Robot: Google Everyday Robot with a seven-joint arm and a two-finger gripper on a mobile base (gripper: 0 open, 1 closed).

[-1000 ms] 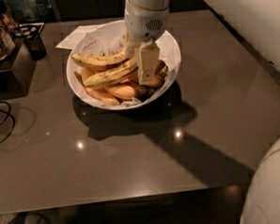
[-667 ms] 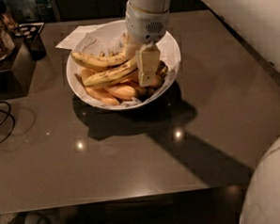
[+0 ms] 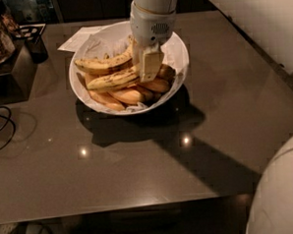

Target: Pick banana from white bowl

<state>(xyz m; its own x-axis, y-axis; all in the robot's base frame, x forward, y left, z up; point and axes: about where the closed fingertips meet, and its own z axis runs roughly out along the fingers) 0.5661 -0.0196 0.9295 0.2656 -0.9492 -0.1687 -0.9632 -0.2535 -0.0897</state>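
The white bowl [image 3: 184,52] stands at the far middle of the dark glossy table [image 3: 139,163], lined with crumpled white paper. Two long pale-yellow speckled bananas [image 3: 111,81] lie across its top, one above the other, pointing left. Shorter orange-toned bananas [image 3: 128,96] lie under them. My gripper [image 3: 149,65] hangs down from the white arm into the bowl, at the right ends of the two long bananas and touching them. The arm's wrist hides the back of the bowl.
A white sheet of paper [image 3: 78,39] lies behind the bowl. A dark box with clutter [image 3: 5,52] stands at the far left, and a black cable [image 3: 4,126] loops on the table's left side. My white body [image 3: 283,190] fills the bottom right corner.
The gripper has been closing at the bananas' right ends. The bananas and the bowl have barely moved.
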